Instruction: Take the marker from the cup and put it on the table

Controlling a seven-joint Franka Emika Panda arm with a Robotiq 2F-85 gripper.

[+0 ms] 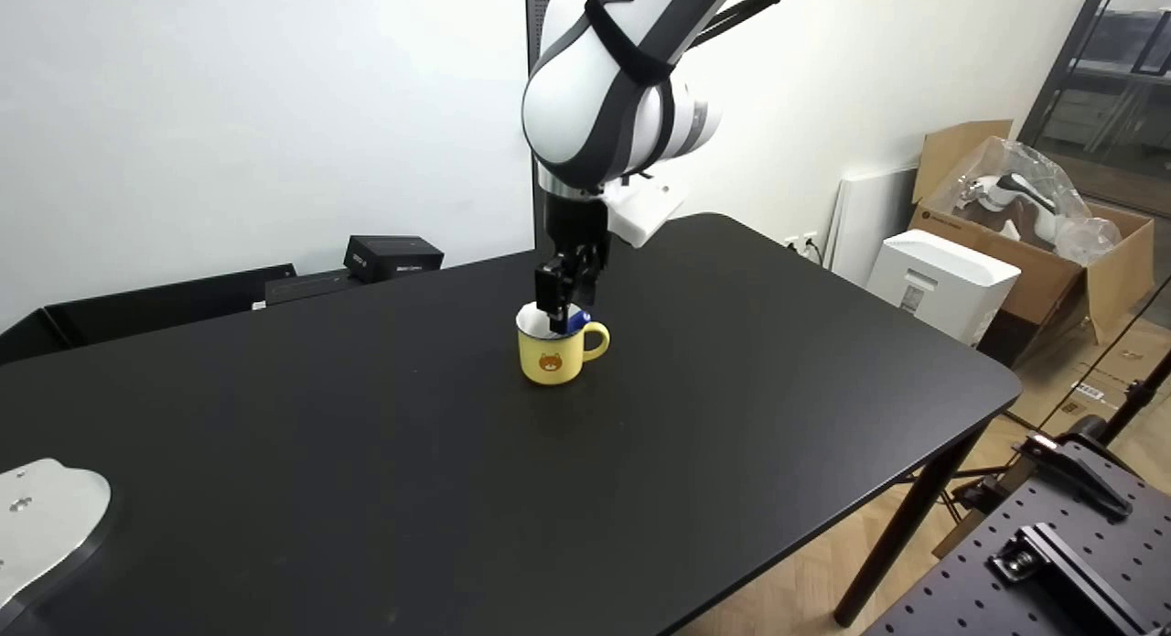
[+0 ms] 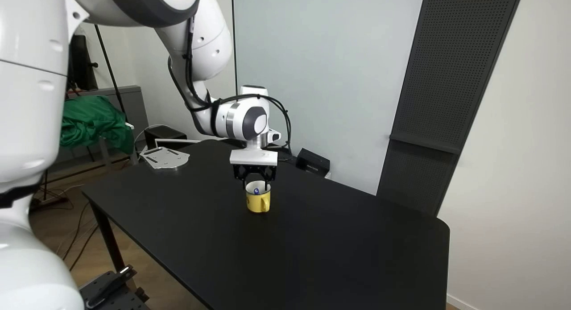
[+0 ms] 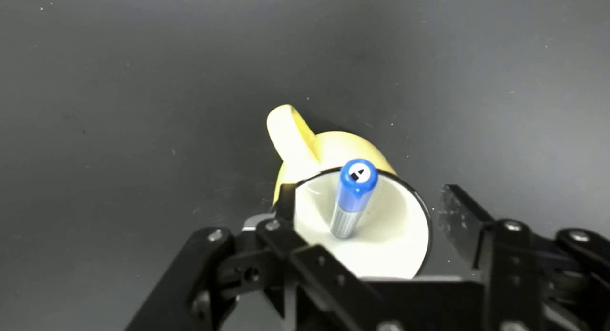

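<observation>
Tool wide, two fingers apart; one yellow cup, one blue marker inside.

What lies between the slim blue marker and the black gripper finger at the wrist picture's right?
In the wrist view, the white inside and black rim of the round yellow mug, then a strip of black tabletop.

Two-finger gripper, jaws apart, at the rim of a yellow mug; blue marker inside. Black table beneath; slotted silver plate toward its far end.
</observation>
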